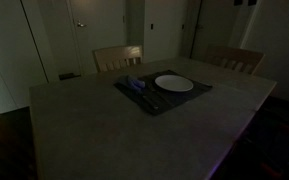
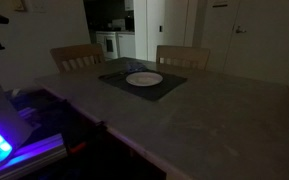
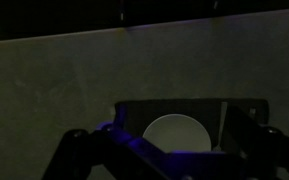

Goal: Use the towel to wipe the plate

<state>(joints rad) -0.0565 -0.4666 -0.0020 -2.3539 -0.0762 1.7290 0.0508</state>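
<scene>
A: Where is the towel (image 1: 134, 85) from the gripper (image 3: 174, 142)?

B: Ahead of it and well apart. It lies on the dark mat (image 1: 169, 102), just beside the plate (image 1: 174, 83). In the wrist view the plate shows ahead, between the two fingers (image 3: 72, 148). I cannot make out the towel there.

A: And the gripper itself?

B: Its fingers stand wide apart with nothing between them, so it holds nothing.

A: How will the towel handle?

B: I judge it soft, light and limp, so it will sag and fold when lifted. It is better to pinch it at a raised fold near the middle, so that enough cloth hangs down for wiping. The plate looks hard, smooth and breakable. It may slide on the mat under pressure, so press gently.

A: Any label or writing?

B: None that I can read. The room is too dark, and the table (image 1: 94, 130) looks plain.
</scene>
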